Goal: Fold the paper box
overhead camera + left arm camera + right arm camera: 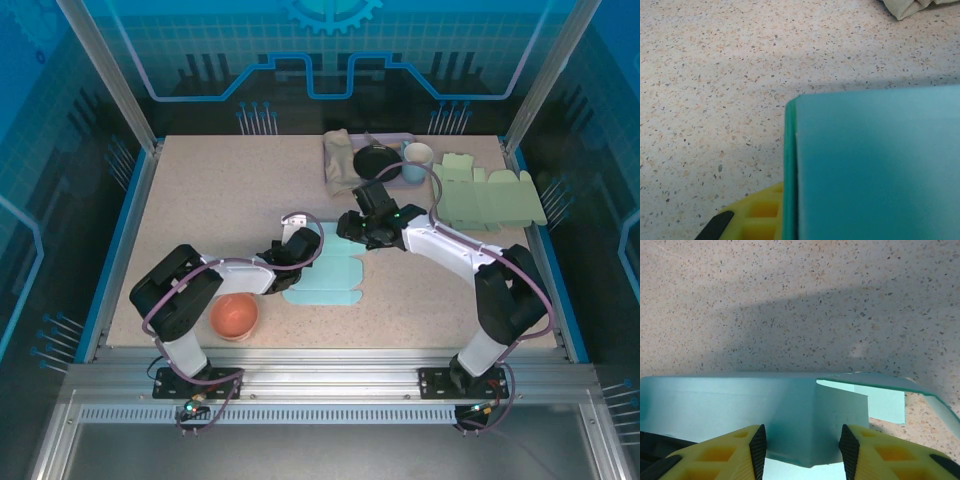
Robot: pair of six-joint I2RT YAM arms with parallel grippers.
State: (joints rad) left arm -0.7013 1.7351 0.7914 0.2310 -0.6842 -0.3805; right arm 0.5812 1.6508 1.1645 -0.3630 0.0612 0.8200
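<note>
The teal paper box [330,278] lies partly flat at the table's middle, with its near-left and far edges raised. My left gripper [292,250] is at its left edge. In the left wrist view a teal panel [875,165] stands upright against one yellow finger [757,212] and hides the other, so the gripper looks shut on it. My right gripper [352,228] is at the far edge. Its fingertips [758,445] stand apart on either side of a raised, folded teal flap [805,415], and it is open [801,442].
Flat green box blanks [490,195] lie at the right edge. An orange bowl [235,315] sits near the left arm. At the back stand a cloth [338,155], a black bowl [375,160] and a pale cup [417,160].
</note>
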